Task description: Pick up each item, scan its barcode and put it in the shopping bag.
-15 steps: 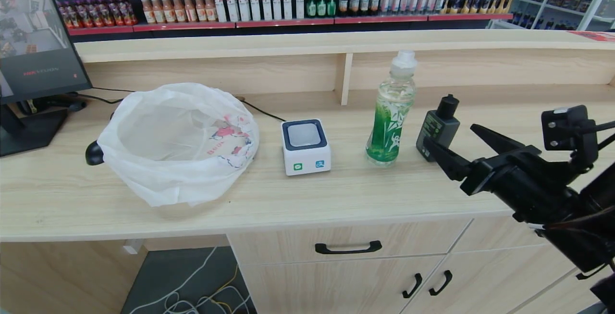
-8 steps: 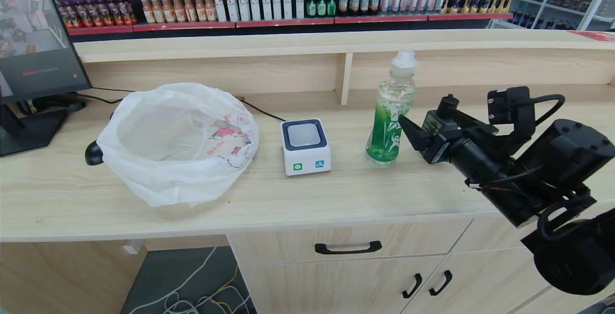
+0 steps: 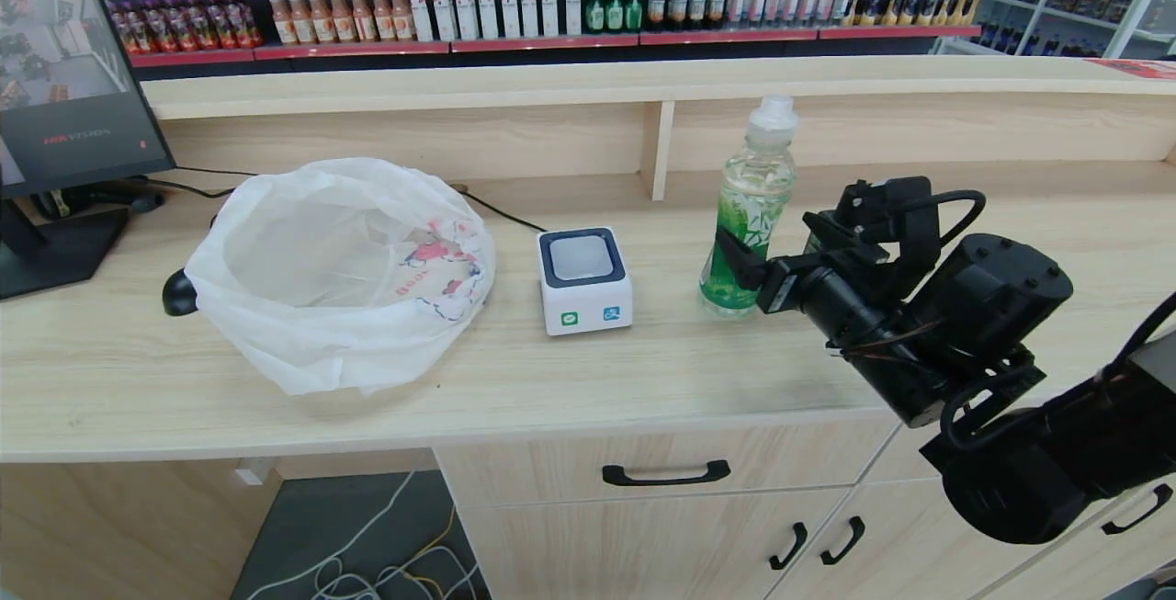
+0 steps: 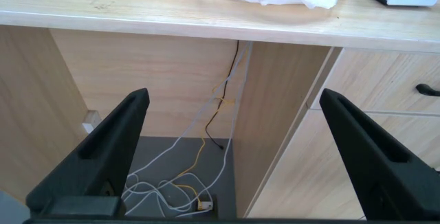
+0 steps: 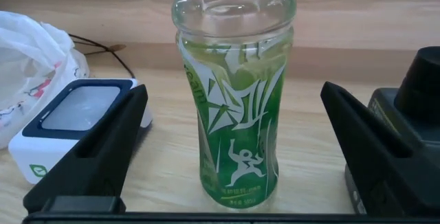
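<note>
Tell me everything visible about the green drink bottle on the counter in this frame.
The green drink bottle is clear plastic, waisted, with a pale cap on, a green-and-white printed label and pale liquid inside. It stands upright on the wooden counter, between the white scanner box and a small dark bottle, touching neither. The right hand is open, one finger on each side of it, both apart from it.

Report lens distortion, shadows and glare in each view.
Head view: the wide lens slightly bows the counter along its front edge; a faint shadow lies under the shopping bag. Right wrist view: small highlights on the bottle, at its clear shoulder; the right arm's fingers show as flat black shapes. Left wrist view: the recess below the counter lies in shade, without glare.
</note>
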You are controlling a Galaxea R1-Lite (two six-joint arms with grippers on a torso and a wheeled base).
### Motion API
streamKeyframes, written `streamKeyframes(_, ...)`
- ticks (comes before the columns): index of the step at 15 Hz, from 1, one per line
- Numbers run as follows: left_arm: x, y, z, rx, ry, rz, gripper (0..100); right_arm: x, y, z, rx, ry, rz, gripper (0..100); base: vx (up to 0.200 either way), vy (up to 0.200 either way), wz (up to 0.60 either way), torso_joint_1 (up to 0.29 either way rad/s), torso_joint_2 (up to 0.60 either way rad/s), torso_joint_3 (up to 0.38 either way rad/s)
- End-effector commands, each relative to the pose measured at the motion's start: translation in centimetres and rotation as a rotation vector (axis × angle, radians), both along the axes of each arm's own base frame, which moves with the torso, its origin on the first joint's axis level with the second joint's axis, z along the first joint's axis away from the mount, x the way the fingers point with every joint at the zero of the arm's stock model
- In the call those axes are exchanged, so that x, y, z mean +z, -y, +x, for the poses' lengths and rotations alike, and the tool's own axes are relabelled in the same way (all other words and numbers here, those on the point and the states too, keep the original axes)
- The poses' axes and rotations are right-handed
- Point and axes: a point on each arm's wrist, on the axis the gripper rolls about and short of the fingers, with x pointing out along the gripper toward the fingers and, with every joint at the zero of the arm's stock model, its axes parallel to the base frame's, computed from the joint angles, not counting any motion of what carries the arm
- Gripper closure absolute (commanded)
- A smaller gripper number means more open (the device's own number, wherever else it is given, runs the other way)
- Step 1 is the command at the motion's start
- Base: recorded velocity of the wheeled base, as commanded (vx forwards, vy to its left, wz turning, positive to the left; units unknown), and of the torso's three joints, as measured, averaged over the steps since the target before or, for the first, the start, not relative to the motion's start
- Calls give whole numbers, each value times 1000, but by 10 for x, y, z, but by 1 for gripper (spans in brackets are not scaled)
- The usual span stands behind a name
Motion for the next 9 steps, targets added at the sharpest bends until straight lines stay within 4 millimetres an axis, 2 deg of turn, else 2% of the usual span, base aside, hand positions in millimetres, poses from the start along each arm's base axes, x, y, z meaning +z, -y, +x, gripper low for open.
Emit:
streamKeyframes(1, 0, 0, 0, 1, 0, -1, 0, 3, -6, 12, -1, 24, 13, 0, 0, 0, 0, 0, 0, 0)
streamKeyframes(9, 0, 0, 0, 1, 0, -1, 0, 0, -13, 25, 1, 36, 18, 0, 0, 0, 0, 0, 0, 0)
